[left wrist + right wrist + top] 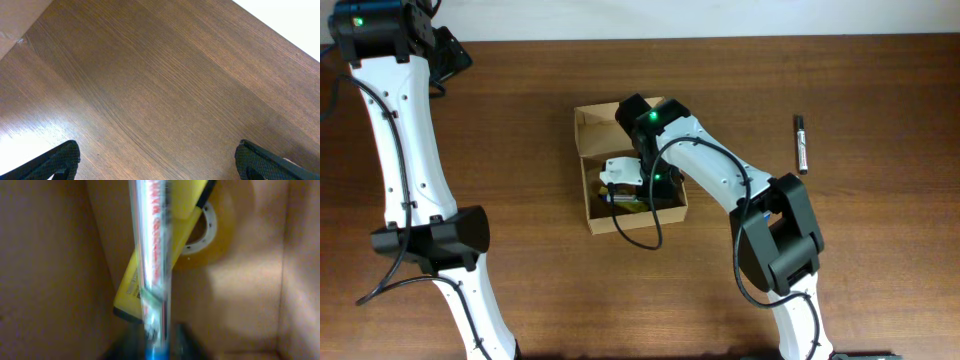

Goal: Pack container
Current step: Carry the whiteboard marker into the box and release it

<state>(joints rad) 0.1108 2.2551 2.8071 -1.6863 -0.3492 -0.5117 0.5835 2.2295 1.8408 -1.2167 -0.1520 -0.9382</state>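
Near the middle of the wooden table [520, 120], a shade toward 12 o'clock in the overhead view: the cardboard container [590, 190], flap lid [598, 125] standing open at its 12 o'clock edge. Reaching in from 4 o'clock, the right gripper [159, 342], with a blurred slim tube [152, 255] running up from between its jaws; cannot tell whether pinched or let go. Off at 10 o'clock, well apart, the left gripper [160, 162], jaws spread wide over bare wood. Inside the container: a tape roll [215, 230] and a yellow tool [130, 287]. At 3 o'clock of the container, a black marker [801, 143]. Expect light, thin board, easily dented and prone to skid on smooth wood. Take the flap by its free edge, brace a side wall, squeeze gently.
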